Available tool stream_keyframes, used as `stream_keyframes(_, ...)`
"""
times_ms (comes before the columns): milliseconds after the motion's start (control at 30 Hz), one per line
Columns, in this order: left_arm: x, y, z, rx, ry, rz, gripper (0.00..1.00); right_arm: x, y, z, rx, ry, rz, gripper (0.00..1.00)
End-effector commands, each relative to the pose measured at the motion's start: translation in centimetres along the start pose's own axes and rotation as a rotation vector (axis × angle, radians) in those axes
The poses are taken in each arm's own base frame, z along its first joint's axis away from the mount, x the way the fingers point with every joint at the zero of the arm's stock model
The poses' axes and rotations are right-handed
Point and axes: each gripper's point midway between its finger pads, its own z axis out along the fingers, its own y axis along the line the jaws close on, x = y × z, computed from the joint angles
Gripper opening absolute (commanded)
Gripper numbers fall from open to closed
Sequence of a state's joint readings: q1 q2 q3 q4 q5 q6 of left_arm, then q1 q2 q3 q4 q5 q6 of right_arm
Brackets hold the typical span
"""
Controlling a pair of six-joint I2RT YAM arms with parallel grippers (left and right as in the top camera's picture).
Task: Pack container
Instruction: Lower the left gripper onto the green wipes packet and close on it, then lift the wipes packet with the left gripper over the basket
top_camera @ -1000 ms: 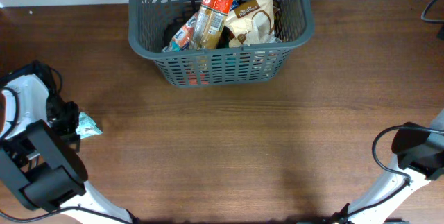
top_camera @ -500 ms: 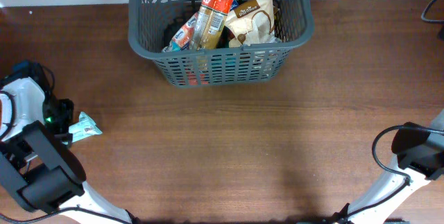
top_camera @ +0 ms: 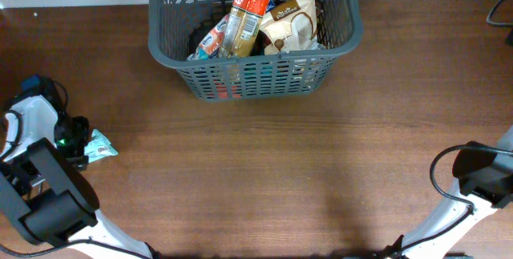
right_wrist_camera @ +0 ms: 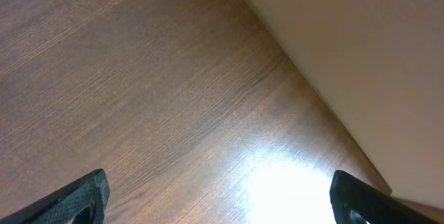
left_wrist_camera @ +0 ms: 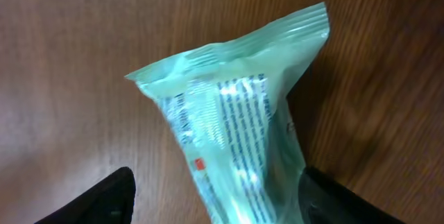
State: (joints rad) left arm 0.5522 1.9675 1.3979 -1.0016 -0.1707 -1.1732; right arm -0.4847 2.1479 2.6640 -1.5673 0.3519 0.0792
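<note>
The container (top_camera: 252, 60), a dark grey slotted basket, stands at the back centre of the table and holds several packets, among them an orange one (top_camera: 244, 18) and a beige bag (top_camera: 290, 22). A teal packet (top_camera: 101, 146) lies on the table at the far left. My left gripper (top_camera: 80, 143) is at its left end. In the left wrist view the fingers (left_wrist_camera: 218, 203) straddle the teal packet (left_wrist_camera: 236, 134), open, with a gap on the left side. My right gripper (right_wrist_camera: 218, 196) is open and empty over bare wood.
The right arm (top_camera: 481, 175) sits at the table's right edge, with a black cable (top_camera: 437, 171) looping beside it. The table's edge and a pale surface (right_wrist_camera: 361, 50) beyond it show in the right wrist view.
The left wrist moved slightly down and turned a little. The basket and right arm have not moved.
</note>
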Motion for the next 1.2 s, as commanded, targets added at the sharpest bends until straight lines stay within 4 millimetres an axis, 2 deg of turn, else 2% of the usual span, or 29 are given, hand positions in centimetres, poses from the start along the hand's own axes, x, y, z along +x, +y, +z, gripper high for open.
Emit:
stream_keyframes(0, 0.2, 0.6, 0.6, -0.002, 0.012, 0.002, 0.70, 0.1, -0.1, 0.3, 0.015, 0.006, 0.008, 0.99)
stream_keyframes(167, 1.1, 1.0, 1.9, 0.002, 0.038, 0.011, 0.70, 0.1, -0.1, 0.3, 0.015, 0.006, 0.008, 0.99)
stream_keyframes(300, 1.2, 1.2, 2.1, -0.003, 0.039, 0.023, 0.68, 0.1, -0.1, 0.3, 0.015, 0.006, 0.008, 0.99)
stream_keyframes(333, 1.2, 1.2, 2.1, -0.003, 0.039, 0.023, 0.65, 0.1, -0.1, 0.3, 0.015, 0.006, 0.008, 0.99)
stream_keyframes(400, 1.2, 1.2, 2.1, -0.001, 0.039, 0.036, 0.51, 0.1, -0.1, 0.3, 0.015, 0.006, 0.008, 0.99)
stream_keyframes(467, 1.2, 1.2, 2.1, -0.001, 0.039, 0.038, 0.30, 0.1, -0.1, 0.3, 0.015, 0.006, 0.008, 0.99)
stream_keyframes(600, 1.3, 1.2, 2.1, -0.003, 0.041, 0.041, 0.03, 0.1, -0.1, 0.3, 0.015, 0.006, 0.008, 0.99)
stream_keyframes(833, 2.4, 0.2, 1.7, 0.046, 0.109, 0.065, 0.02, 0.1, -0.1, 0.3, 0.015, 0.006, 0.008, 0.99)
stream_keyframes(933, 2.9, -2.1, 0.0, 0.145, 0.122, 0.163, 0.02, 0.1, -0.1, 0.3, 0.015, 0.006, 0.008, 0.99)
stream_keyframes(1033, 2.9, -5.3, -3.8, 0.259, 0.055, 0.296, 0.02, 0.1, -0.1, 0.3, 0.015, 0.006, 0.008, 0.99)
stream_keyframes(1133, 3.3, -8.9, -10.0, 0.405, -0.065, 0.451, 0.02, 0.1, -0.1, 0.3, 0.015, 0.006, 0.008, 0.99)
stream_keyframes(1167, 3.5, -10.1, -12.7, 0.460, -0.122, 0.503, 0.02, 0.1, -0.1, 0.3, 0.015, 0.006, 0.008, 0.99)
